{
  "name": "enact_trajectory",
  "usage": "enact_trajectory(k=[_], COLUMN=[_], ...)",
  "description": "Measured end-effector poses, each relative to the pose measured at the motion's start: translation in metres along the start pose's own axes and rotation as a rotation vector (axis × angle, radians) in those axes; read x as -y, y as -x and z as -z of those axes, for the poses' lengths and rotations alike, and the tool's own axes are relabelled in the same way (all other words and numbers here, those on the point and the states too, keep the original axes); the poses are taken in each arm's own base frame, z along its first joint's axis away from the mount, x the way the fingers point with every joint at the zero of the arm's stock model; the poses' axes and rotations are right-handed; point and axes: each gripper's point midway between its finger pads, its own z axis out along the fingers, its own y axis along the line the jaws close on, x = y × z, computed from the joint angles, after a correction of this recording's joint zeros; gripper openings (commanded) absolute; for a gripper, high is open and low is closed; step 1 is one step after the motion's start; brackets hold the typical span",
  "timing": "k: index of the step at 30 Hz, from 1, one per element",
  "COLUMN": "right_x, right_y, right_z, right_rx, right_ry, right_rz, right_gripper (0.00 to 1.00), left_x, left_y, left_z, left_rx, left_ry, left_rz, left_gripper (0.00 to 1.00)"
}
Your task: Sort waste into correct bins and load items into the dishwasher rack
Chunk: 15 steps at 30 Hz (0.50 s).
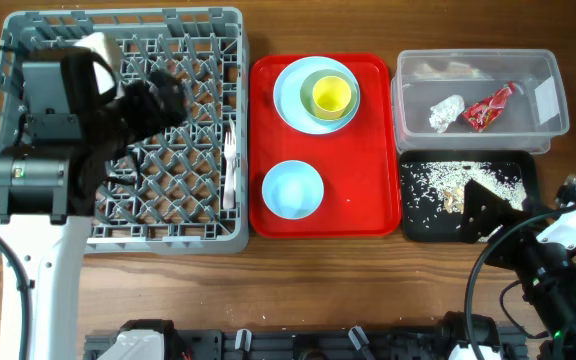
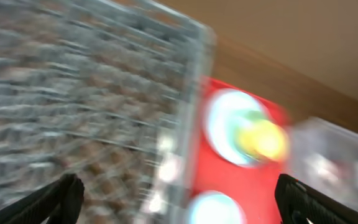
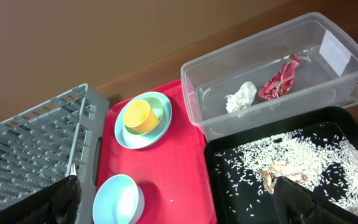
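Observation:
The grey dishwasher rack fills the left, with a white fork or spoon lying inside near its right wall. My left gripper hovers open and empty over the rack; its wrist view is blurred. A pale blue plate holds a small bowl with the yellow-green cup; a pale blue bowl sits nearer. The clear tub holds the napkin and red wrapper. The black tray holds rice crumbs. My right gripper is open at the tray's front edge.
The plate and bowls rest on a flat red tray between the rack and the bins. In the right wrist view the tub, black tray, red tray and rack all show. Bare wooden table runs along the front.

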Motion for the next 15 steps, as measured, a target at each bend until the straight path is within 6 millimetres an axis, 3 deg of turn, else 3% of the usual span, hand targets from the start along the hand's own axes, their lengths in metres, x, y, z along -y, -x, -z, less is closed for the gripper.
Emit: enact_trajectory(k=[1, 2, 5, 7, 8, 9, 10, 11, 13, 14, 15], right_x=[0.000, 0.000, 0.000, 0.000, 0.000, 0.000, 0.000, 0.000, 0.000, 0.000, 0.000], right_y=[0.000, 0.000, 0.000, 0.000, 0.000, 0.000, 0.000, 0.000, 0.000, 0.000, 0.000], right_z=[0.000, 0.000, 0.000, 0.000, 0.000, 0.000, 0.000, 0.000, 0.000, 0.000, 0.000], right_rx=[0.000, -0.001, -0.001, -0.001, -0.001, 0.000, 0.000, -0.001, -0.001, -0.001, -0.001], right_ry=[0.000, 0.000, -0.001, 0.000, 0.000, 0.000, 0.000, 0.000, 0.000, 0.000, 0.000], right_rz=[0.000, 0.000, 0.000, 0.000, 0.000, 0.000, 0.000, 0.000, 0.000, 0.000, 0.000], right_gripper=[1.00, 1.00, 1.00, 1.00, 1.00, 1.00, 1.00, 1.00, 1.00, 1.00, 0.99], left_x=[0.035, 0.057, 0.104, 0.135, 0.149, 0.155, 0.162, 0.163, 0.158, 0.153, 0.150], left_y=[-0.015, -0.032, -0.091, -0.148, -0.186, -0.201, -0.216, -0.231, -0.251, -0.258, -0.262], left_z=[-0.006, -0.013, -0.041, -0.065, -0.083, -0.090, -0.099, -0.106, -0.112, -0.114, -0.117], left_rx=[-0.073, -0.143, -0.337, -0.484, -0.572, -0.597, -0.616, -0.647, -0.692, -0.705, -0.700], left_ry=[-0.148, -0.216, -0.278, -0.285, -0.276, -0.275, -0.278, -0.266, -0.221, -0.183, -0.152], left_rz=[-0.040, -0.076, -0.194, -0.306, -0.374, -0.407, -0.450, -0.482, -0.517, -0.535, -0.552], left_gripper=[1.00, 1.00, 1.00, 1.00, 0.92, 0.74, 0.28, 0.04, 0.05, 0.10, 0.25])
